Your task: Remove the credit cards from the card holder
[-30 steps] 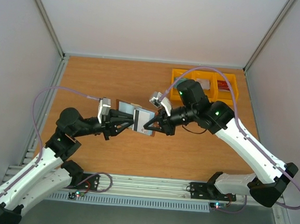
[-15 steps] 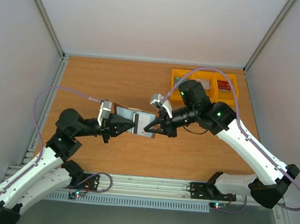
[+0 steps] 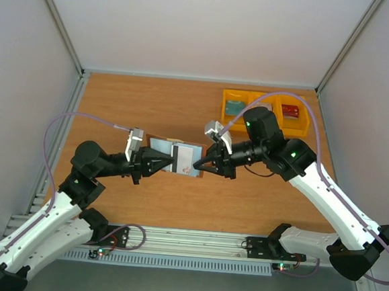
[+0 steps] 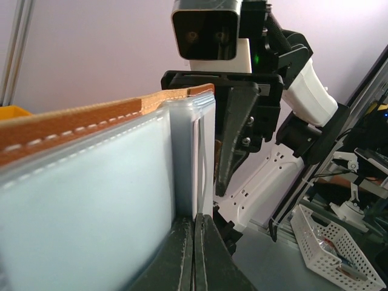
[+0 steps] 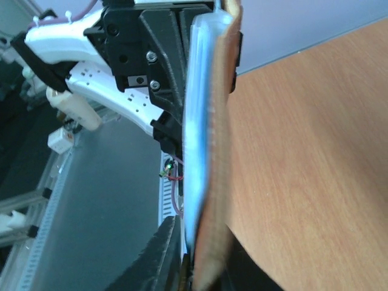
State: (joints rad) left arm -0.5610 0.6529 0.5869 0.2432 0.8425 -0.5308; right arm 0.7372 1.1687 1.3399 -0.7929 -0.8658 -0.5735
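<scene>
Left claw (image 3: 170,160) pinched a white card in the brown leather bifold card holder (image 3: 186,154). Right claw (image 3: 195,166) straddled its edge, grip unclear.

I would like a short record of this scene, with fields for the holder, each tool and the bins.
card holder: open, held between the two tools
left tool: shut on a white card in the card holder
right tool: at the holder's opposite edge; grip unclear
yellow bins: far right of the table; teal card and red card in separate compartments
</scene>
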